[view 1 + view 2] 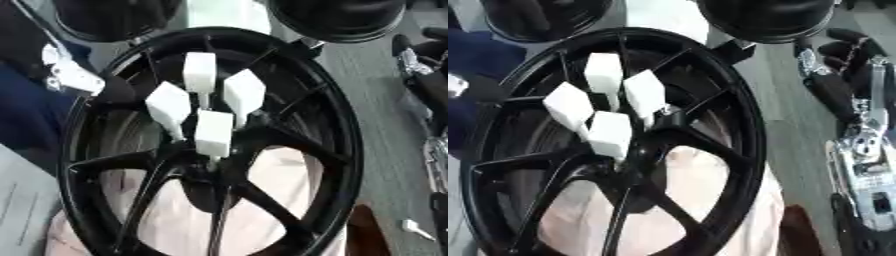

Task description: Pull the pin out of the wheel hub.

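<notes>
A large black spoked wheel [337, 150] lies flat and fills most of both views. Four pins with white block-shaped heads stand in a cluster at its hub [210, 167]: one at the back [199, 71], one to the left [168, 103], one to the right [244, 92] and one in front [214, 133]. My right hand [846, 47] rests off the wheel's right side, fingers relaxed and holding nothing. My left hand [116, 92] shows as a dark shape at the wheel's upper-left rim, with a white bracket [70, 75] behind it. Neither hand touches a pin.
Two more black wheels [337, 20] [109, 20] lie at the top edge. A pale pink cloth [280, 175] shows under the spokes. My right arm's silver joints [864, 150] run along the right edge. A small white piece [416, 228] lies at the lower right.
</notes>
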Controlling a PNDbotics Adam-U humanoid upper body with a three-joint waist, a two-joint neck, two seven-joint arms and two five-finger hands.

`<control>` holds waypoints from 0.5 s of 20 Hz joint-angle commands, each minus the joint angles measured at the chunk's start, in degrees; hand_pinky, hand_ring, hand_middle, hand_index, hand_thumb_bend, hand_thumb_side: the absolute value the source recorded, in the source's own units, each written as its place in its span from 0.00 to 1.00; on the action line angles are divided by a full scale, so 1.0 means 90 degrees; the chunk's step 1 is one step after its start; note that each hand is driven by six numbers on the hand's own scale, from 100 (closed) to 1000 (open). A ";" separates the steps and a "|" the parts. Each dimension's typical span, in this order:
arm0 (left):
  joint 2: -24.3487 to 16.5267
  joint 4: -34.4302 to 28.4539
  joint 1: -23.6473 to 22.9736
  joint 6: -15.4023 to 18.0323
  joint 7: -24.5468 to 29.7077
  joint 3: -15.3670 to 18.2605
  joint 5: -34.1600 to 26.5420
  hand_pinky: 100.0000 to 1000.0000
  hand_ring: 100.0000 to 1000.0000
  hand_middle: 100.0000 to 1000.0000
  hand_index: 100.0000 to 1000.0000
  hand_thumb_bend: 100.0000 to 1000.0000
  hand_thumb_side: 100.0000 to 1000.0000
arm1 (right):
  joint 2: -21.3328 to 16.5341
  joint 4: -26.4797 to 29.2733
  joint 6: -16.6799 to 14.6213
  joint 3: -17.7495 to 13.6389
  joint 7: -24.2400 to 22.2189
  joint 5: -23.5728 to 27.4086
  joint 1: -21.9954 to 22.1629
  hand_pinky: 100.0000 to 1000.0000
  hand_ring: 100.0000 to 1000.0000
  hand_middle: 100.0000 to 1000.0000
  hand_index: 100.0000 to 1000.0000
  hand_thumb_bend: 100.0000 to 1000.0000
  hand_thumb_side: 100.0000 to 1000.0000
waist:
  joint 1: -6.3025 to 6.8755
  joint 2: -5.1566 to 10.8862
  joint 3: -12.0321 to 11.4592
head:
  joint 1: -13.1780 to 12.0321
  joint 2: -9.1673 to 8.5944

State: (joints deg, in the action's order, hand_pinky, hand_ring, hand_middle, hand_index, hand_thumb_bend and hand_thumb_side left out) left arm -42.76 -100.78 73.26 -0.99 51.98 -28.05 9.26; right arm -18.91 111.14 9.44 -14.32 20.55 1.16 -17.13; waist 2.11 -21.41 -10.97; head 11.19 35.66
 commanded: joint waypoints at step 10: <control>-0.0421 -0.0638 -0.0106 -0.0450 -0.0001 -0.0066 -0.0124 0.77 0.76 0.79 0.86 0.42 0.40 | -0.0151 0.0121 0.0003 0.0041 -0.0026 0.0031 -0.0095 0.78 0.69 0.47 0.65 0.39 0.17 | 0.0010 0.0131 0.0043 | 0.0025 0.0000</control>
State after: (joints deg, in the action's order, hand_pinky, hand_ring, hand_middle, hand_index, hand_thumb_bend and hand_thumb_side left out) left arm -44.50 -105.86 71.62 -4.50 52.05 -28.90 8.55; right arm -18.92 111.14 9.48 -14.02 20.48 1.16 -17.39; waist 2.26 -21.42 -10.61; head 11.26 35.67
